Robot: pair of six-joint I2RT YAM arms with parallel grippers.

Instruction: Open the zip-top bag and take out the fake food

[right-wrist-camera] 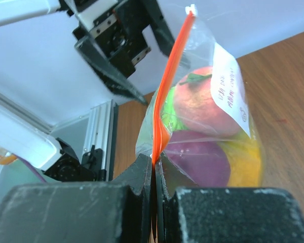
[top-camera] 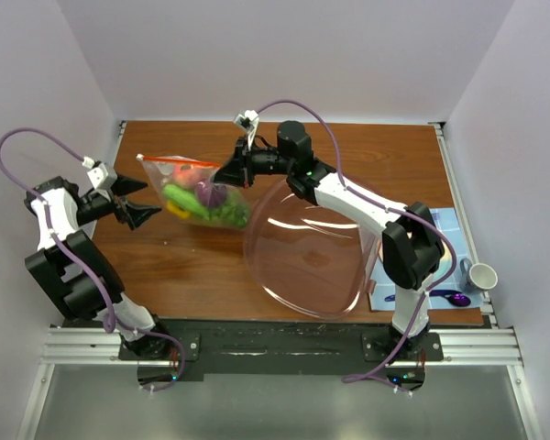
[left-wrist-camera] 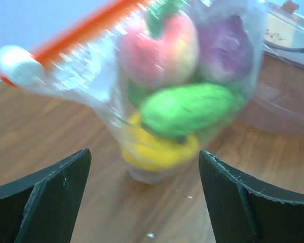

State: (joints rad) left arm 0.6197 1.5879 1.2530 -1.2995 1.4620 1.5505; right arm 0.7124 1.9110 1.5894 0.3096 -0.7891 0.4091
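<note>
The zip-top bag hangs tilted over the table, its red-orange zip strip pinched at one end by my right gripper, which is shut on it. Inside lies the fake food: a pink-red apple, a purple piece, green pieces and a yellow one at the bottom. My left gripper is open, to the left of the bag and apart from it, fingertips pointing at it. In the left wrist view the bag and its white slider are ahead of the open left gripper.
A large clear pinkish bowl lies tipped on the table right of the bag, under my right arm. A white cup and a purple spoon sit on a blue mat at the right edge.
</note>
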